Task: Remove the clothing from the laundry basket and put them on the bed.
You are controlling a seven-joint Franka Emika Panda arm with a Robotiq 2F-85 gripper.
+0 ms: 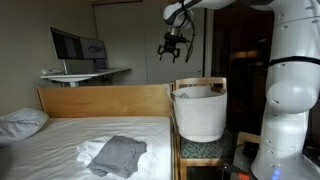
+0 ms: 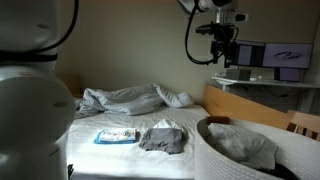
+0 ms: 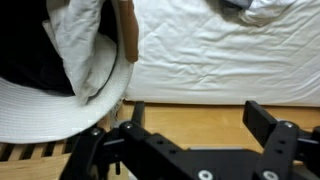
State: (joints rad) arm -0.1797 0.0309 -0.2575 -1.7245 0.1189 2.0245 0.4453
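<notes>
Nearest the wrist camera, the gripper (image 3: 195,130) hangs with its fingers (image 3: 262,118) spread wide and nothing between them, which reads as an arm ready for another reach, not one carrying a load. Just below and to one side in that view sits the laundry basket (image 3: 60,118). Its round white rim opens upward, so whatever is inside has to be lifted straight out. A black garment (image 3: 25,50) fills the dark interior, and a pale cloth (image 3: 82,45) lies inside, below the rim. In an exterior view the gripper (image 1: 173,47) is well above the basket (image 1: 198,112), probably for clearance over the tall wooden chair back beside it. The basket stands just beside the bed (image 1: 60,135), against the corner of the light wood end board (image 1: 105,100), which keeps each transfer short. On the sheet a grey garment (image 1: 118,155) lies loosely folded on top of a white garment (image 1: 90,152), apparently dropped in one heap near the bed's edge. From there I judge the task partly done, with the pale cloth in the basket the next target. A patterned flat item (image 2: 117,135) lies near the heap, and a pillow (image 1: 22,122) sits further along the bed. Farthest back, a desk (image 1: 95,73) carries a monitor (image 1: 78,45).
</notes>
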